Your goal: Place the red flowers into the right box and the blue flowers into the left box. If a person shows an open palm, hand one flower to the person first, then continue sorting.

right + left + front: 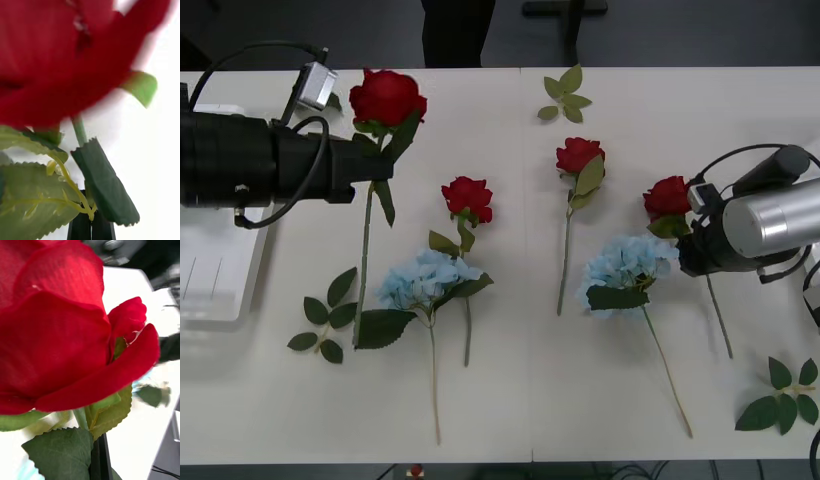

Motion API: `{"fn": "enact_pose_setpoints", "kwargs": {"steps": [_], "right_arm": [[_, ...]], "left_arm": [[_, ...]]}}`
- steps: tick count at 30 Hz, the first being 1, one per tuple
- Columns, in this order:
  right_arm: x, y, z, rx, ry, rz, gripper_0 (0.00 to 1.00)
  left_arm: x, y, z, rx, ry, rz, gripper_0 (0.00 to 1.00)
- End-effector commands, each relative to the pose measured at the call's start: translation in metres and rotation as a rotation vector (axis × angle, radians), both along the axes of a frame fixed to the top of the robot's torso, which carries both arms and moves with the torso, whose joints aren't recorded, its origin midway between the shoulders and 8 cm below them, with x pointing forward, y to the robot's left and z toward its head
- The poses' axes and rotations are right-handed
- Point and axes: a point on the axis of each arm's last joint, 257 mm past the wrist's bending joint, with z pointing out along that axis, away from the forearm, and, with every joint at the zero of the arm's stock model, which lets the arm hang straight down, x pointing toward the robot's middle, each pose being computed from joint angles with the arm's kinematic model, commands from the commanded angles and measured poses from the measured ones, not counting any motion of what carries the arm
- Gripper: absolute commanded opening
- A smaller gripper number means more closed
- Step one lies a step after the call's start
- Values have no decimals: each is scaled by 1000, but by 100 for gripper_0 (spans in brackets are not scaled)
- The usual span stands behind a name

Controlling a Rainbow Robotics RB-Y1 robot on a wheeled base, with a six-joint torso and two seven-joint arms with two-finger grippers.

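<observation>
Close up, black fingers [100,459] of the left gripper [385,165] and right gripper [683,238] are each pinched shut on a red rose's [387,97] thin stem just under the bloom [667,198]; light, floppy, worth gripping there above the worktop [530,400].

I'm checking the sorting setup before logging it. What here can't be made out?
- Right box: not seen on the table in the front view.
- Left box: cut off by the edge, partly behind the left arm.
- Person: cut off at the top edge; no palm visible.
- Right claw: leaves cover where it meets the rose stem.
</observation>
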Motion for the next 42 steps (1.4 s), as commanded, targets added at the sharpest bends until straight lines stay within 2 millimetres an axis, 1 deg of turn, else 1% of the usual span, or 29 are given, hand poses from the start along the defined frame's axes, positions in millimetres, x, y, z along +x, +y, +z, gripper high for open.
{"fn": "enact_pose_setpoints", "kwargs": {"steps": [1,3,4,5,7,9,12,13,15,16,18,19,22,23,24,25,27,32,34,36,38,42], "right_arm": [[13,-34,80,-82,-108,-4,0],[10,-45,100,-104,-120,-10,0],[8,-54,114,-121,-132,-7,0],[7,-59,120,-124,-137,-11,0],[1,-79,142,-134,-153,-24,0],[-4,-99,159,-145,-167,-37,0],[-13,-132,182,-175,-187,-62,0],[-14,-138,186,-184,-189,-64,0],[-21,-163,201,-231,-194,-85,0],[-23,-169,204,-246,-191,-89,0],[-33,-193,216,-308,-179,-133,0],[-36,-202,218,-330,-171,-148,0],[-44,-226,214,-363,-139,-198,0],[-45,-234,211,-370,-133,-214,0],[-45,-238,210,-374,-132,-221,0],[-43,-248,208,-386,-136,-239,0],[-41,-262,201,-401,-139,-260,0],[-26,-285,183,-415,-176,-275,0],[-21,-294,174,-417,-191,-277,0],[-16,-299,166,-414,-199,-277,0],[-10,-303,154,-418,-208,-267,0],[-8,-312,145,-420,-217,-270,0]], "left_arm": [[-24,-34,35,-137,-66,-121,0],[-33,-49,44,-192,-81,-167,0],[-39,-60,50,-234,-93,-198,0],[-42,-65,54,-253,-101,-213,0],[-54,-83,63,-317,-130,-267,0],[-66,-100,70,-370,-150,-315,0],[-79,-122,78,-425,-192,-357,0],[-83,-127,79,-434,-198,-364,0],[-92,-145,82,-457,-224,-378,0],[-95,-150,82,-460,-228,-380,0],[-104,-168,83,-482,-230,-383,0],[-107,-175,85,-494,-231,-382,0],[-116,-200,88,-521,-243,-379,0],[-117,-207,89,-527,-250,-374,0],[-118,-211,89,-527,-255,-376,0],[-117,-218,89,-523,-274,-373,0],[-112,-226,90,-501,-310,-367,0],[-96,-244,86,-456,-351,-373,0],[-86,-248,88,-438,-372,-371,0],[-79,-249,88,-413,-390,-375,0],[-71,-245,89,-378,-403,-389,0],[-62,-234,89,-322,-418,-403,0]]}}
